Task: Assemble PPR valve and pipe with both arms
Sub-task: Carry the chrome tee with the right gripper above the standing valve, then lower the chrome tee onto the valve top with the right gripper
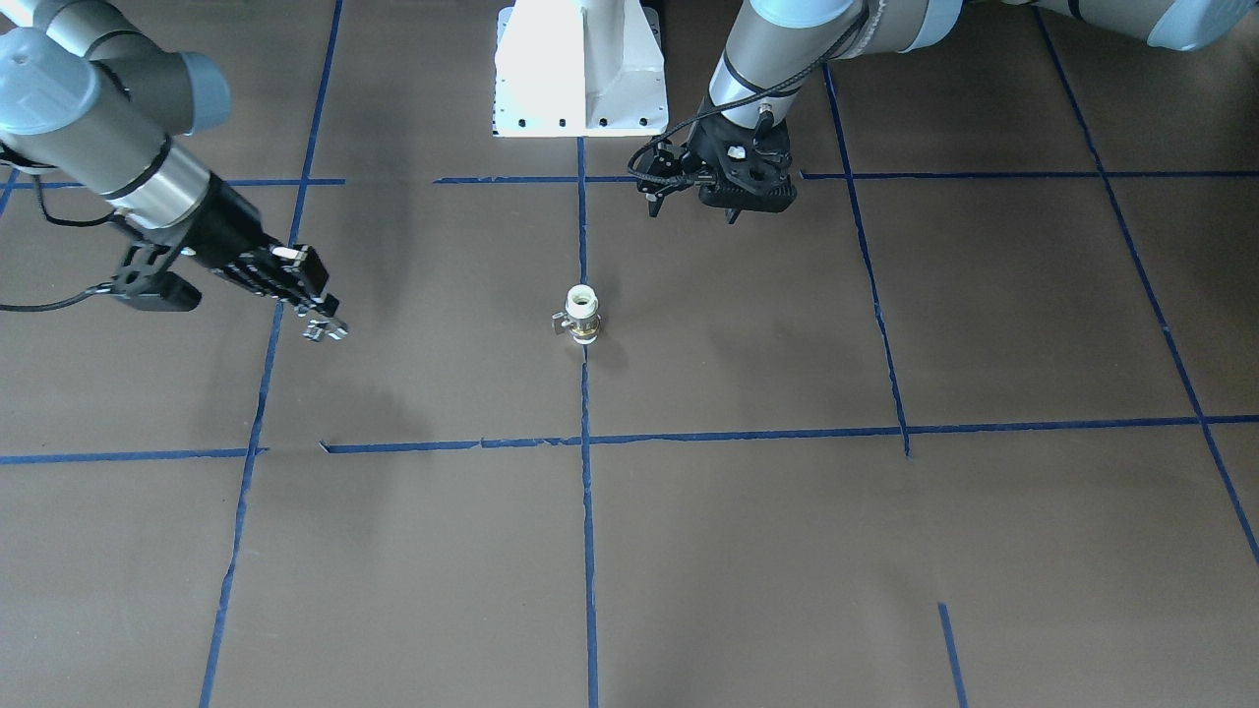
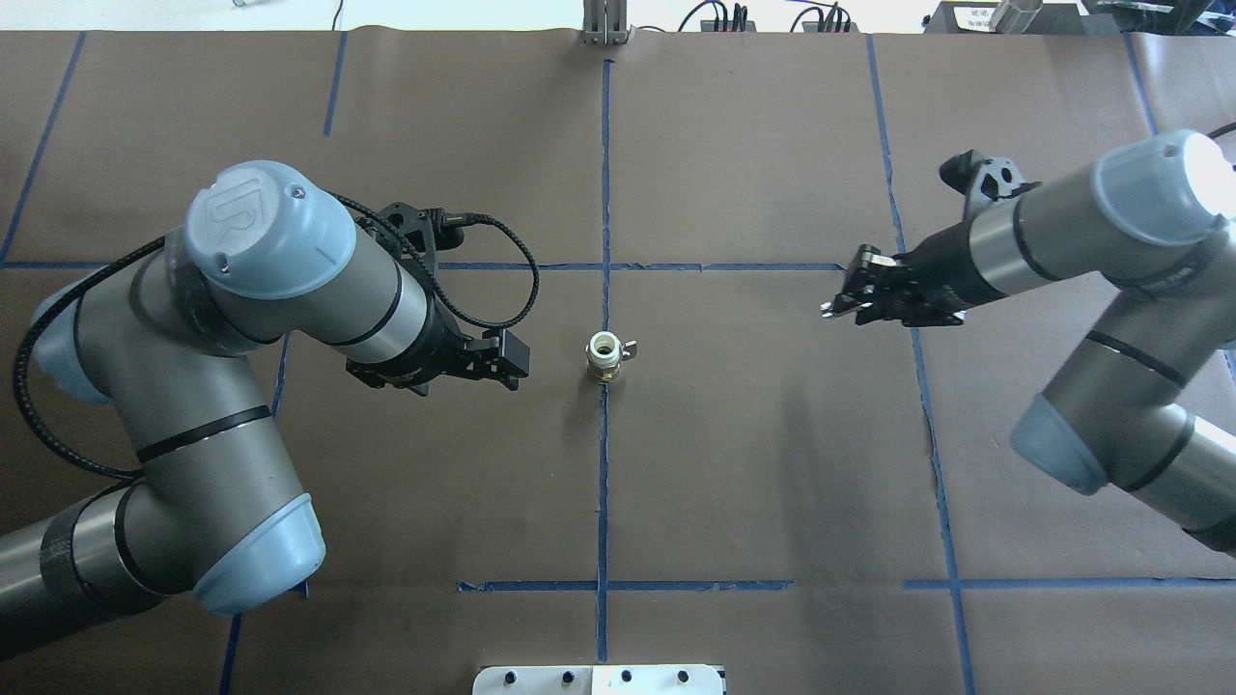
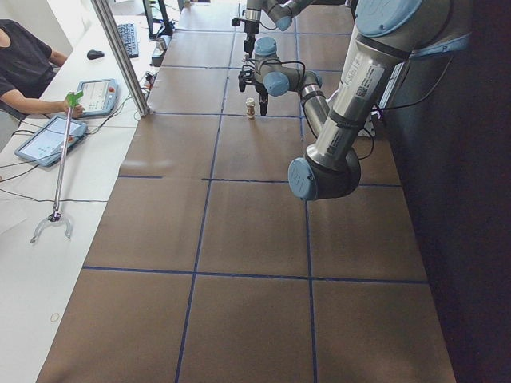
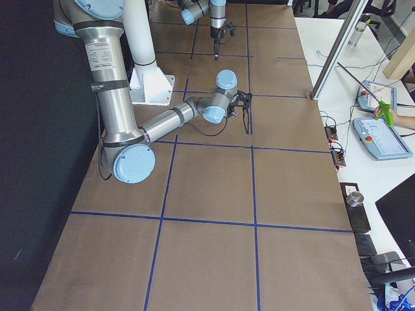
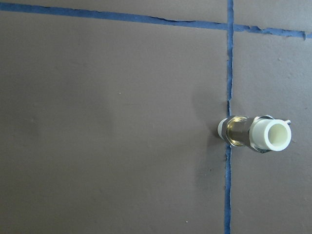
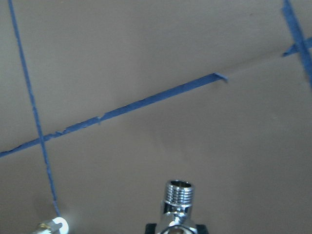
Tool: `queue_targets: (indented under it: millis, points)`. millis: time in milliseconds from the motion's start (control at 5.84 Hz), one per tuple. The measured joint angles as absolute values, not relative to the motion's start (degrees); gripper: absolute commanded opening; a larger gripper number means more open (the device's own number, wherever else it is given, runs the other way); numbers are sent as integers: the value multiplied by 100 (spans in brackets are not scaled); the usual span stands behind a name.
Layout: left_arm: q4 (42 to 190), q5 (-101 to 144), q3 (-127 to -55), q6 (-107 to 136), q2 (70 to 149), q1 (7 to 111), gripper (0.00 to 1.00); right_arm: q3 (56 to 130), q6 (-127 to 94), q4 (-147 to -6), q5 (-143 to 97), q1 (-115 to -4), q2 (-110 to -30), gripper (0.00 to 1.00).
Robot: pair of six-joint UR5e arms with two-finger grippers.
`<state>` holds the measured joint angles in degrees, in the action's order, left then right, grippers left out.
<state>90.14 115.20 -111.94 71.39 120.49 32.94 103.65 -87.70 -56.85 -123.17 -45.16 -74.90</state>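
Found the PPR valve point(image 1: 583, 313) standing upright on the brown table point(image 1: 787, 551), right on the blue tape line point(image 1: 588, 551) down the middle. White open end up, brass band below, small grey lever out toward the robot's right. Located it between the two grippers, touched by neither. Caught it again low in the left corner of the right wrist view, blurred and washed out, and at the right edge of the left wrist view.

Saw the left gripper point(image 2: 512, 365) hanging near the valve on the robot's left, apart from it. Saw its jaws wide open. No fingers visible in the left wrist view, and only a black mass in the overhead view, but two fingers spread wide in the front view. Saw nothing in its grasp.

Saw the right gripper point(image 1: 320, 320) well apart from the valve on the robot's right, off the table, with a soft shadow below. Found its jaws closed narrow on the pipe point(image 6: 178, 202), chrome body pinched at the tip, one threaded round end jutting forward past the jaws. Made out the same chrome glint at the tip in the front view.

Noted the white pedestal point(image 1: 580, 69) on the near side by the robot, in line with the same tape line. Noted an operator point(image 3: 24, 64) seated on the far side, one hand at a tablet point(image 3: 100, 94).
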Motion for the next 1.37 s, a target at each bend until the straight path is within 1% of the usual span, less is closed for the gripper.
queue_targets:
  millis: [342,514,1027,1370]
  points:
    - [9016,11509,-11230,7140,11966,3296,100,10338,-9544,-6834,-11695,-3957,-6274,0]
    - [9017,11501,-11232,7137,11944,3296,100,10306,-9793,-7111,-11447,-3728,-5920,0]
    - [9018,11488,-11189,7139,11936,3271,100,9863,-10026,-8076,-11211,-3391,-5021,0]
    - [9018,11487,-11163,7137,11936,3262,100,9782,-10036,-8286,-11198,-3252,-4871,0]
